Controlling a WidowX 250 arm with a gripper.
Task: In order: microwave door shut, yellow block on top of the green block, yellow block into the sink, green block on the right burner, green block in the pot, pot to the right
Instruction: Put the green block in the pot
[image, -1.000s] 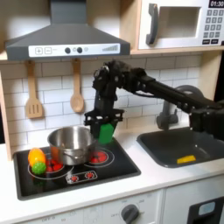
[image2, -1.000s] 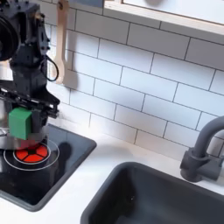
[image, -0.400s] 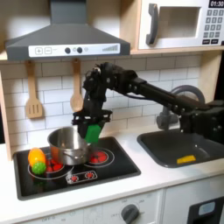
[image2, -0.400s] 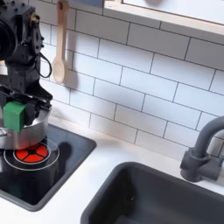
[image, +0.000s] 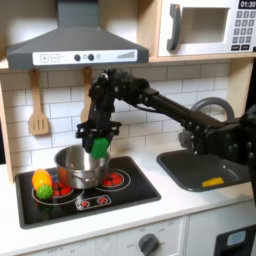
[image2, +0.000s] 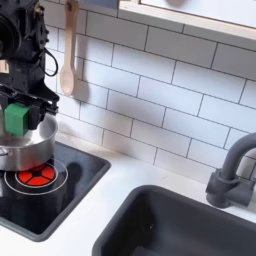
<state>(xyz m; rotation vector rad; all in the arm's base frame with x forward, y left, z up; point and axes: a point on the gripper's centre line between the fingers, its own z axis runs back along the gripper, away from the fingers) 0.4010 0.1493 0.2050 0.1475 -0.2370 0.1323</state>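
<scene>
Claw pinches green block at centre-left of first exterior view, hanging just above rim of pot. Same block at far left edge of second exterior view, over pot. Right burner bare (red rings glowing) at lower left. Yellow block lies in sink, lower right. Microwave door shut, upper right.

range hood: hanging grey above the cooktop
wooden utensils: dangling on the white tile wall
toy fruit: sitting at the first exterior view's left
faucet: arching dark
</scene>
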